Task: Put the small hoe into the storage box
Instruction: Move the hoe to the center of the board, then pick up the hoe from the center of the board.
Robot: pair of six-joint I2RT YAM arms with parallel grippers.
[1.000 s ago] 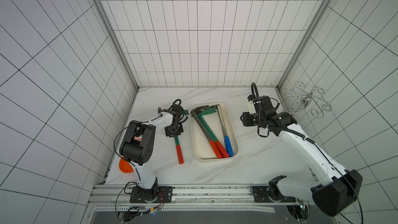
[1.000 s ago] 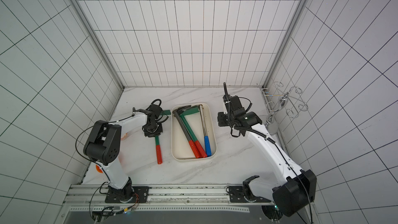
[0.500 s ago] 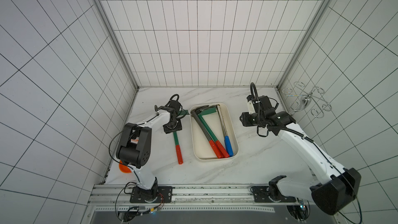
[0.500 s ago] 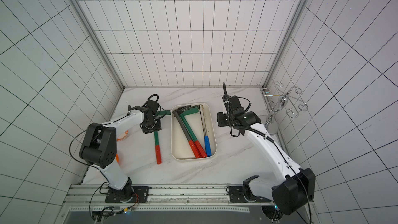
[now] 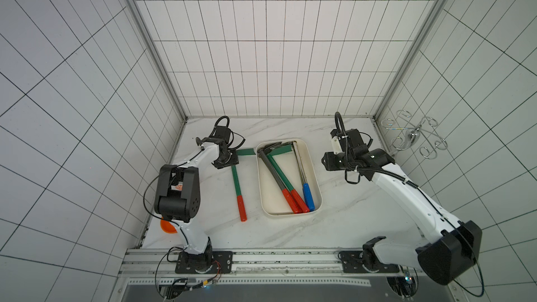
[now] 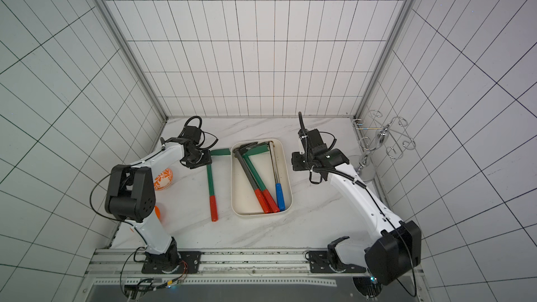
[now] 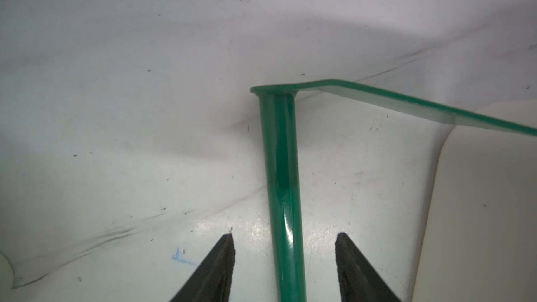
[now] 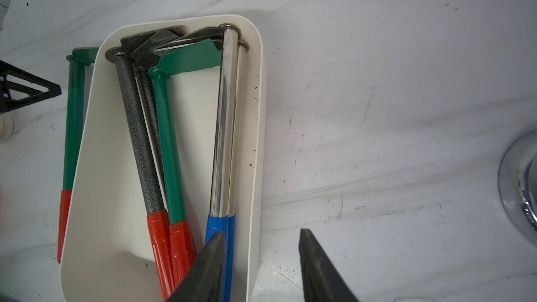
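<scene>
The small hoe has a green shaft, a green blade and a red grip. It lies flat on the marble table, just left of the storage box, and shows in both top views. My left gripper is open astride the shaft near the blade, with a gap on each side. In a top view the left gripper sits low over that end. My right gripper is open and empty above the box's right rim. The cream box holds several other hoes.
A chrome hook rack stands at the back right, and its base shows in the right wrist view. An orange-patterned plate and an orange bowl lie by the left arm's base. Tiled walls close three sides.
The left gripper has gone from shut to open and shifted slightly toward the hoe's blade end. The hoe lies where it was. The right arm has barely moved.
</scene>
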